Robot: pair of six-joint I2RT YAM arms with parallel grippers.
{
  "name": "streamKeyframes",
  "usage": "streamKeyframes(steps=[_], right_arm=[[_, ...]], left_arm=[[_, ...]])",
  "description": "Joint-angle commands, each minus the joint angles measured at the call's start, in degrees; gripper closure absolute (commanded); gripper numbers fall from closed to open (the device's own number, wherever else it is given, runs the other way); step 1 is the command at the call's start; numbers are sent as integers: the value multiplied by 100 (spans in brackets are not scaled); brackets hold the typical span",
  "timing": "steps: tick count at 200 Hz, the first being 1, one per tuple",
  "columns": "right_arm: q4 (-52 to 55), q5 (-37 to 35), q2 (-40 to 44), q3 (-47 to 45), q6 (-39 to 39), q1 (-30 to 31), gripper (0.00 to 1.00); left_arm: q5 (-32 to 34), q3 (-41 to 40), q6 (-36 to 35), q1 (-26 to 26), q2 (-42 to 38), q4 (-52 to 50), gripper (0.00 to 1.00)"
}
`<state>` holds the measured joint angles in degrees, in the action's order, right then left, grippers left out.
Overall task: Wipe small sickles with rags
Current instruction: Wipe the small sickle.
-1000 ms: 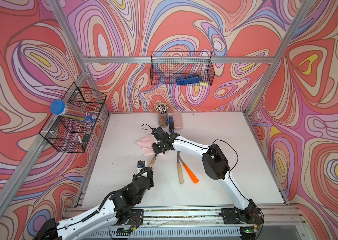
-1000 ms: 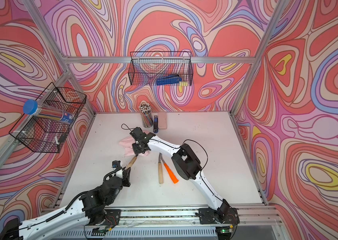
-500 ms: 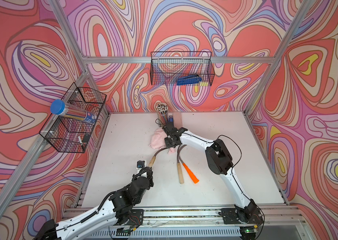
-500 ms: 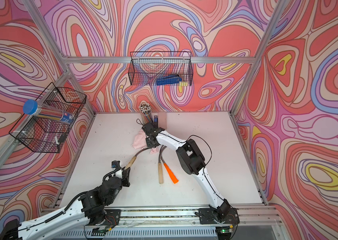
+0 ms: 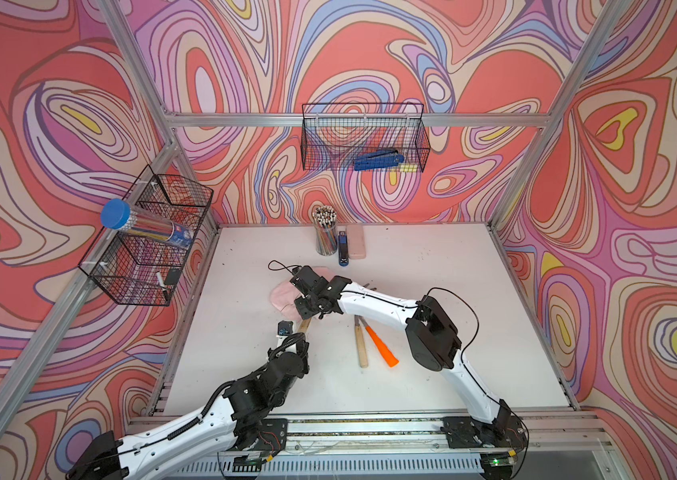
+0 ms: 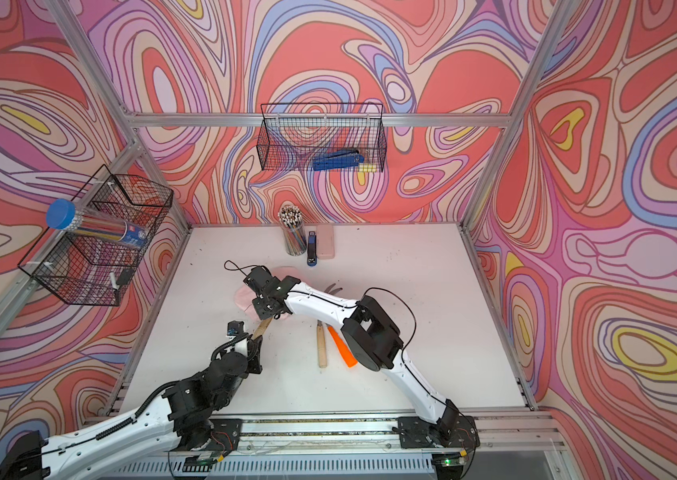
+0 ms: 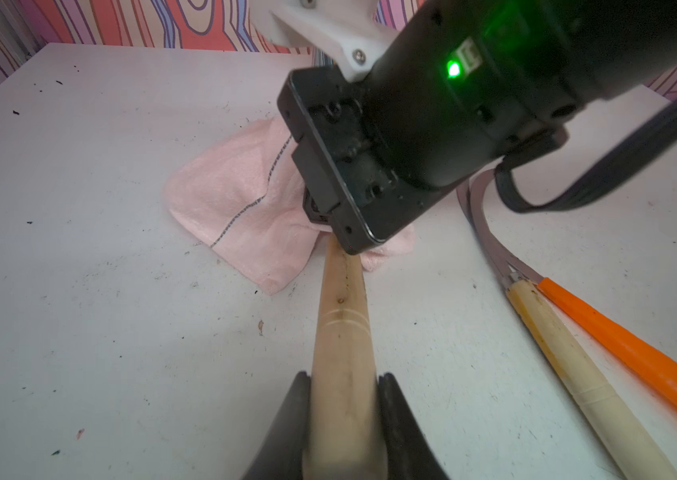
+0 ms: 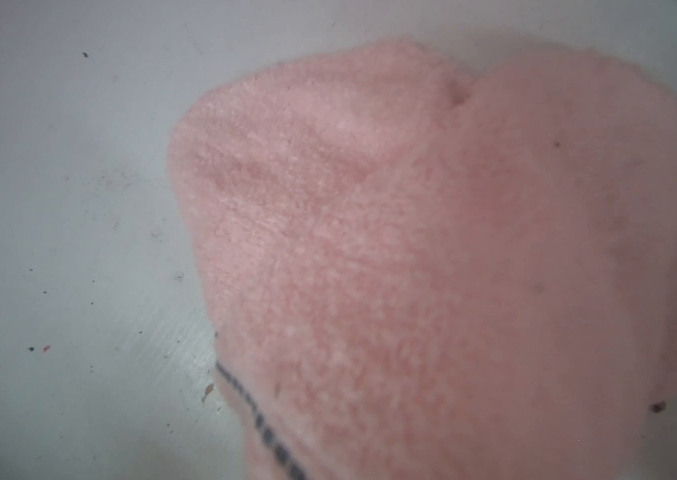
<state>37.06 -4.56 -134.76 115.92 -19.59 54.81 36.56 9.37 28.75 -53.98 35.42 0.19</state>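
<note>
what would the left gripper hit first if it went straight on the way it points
Probably the right gripper, down on the pink rag at the far end of the wooden handle the left gripper holds; the rag is about as near, depth unclear.

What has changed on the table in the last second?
The right gripper, shut on the rag, drew it along the blade toward the pencil cup, then returned beside the handle of the held sickle. The left gripper kept that handle; the orange sickle and second wooden sickle stayed.
</note>
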Motion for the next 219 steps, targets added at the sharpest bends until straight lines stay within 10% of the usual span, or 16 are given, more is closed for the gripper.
streamKeyframes(steps=[1,147,219], right_arm=[[68,306,165,-66,-106,-29,100],[324,-137,8,-405,-273,-1589,100],[442,-117,1667,-412,-292,-1578,100]], left_arm=[[132,153,-4,1,29,201,100],[184,142,-8,1,-155,41,100],[173,635,289,9,-244,-669,100]])
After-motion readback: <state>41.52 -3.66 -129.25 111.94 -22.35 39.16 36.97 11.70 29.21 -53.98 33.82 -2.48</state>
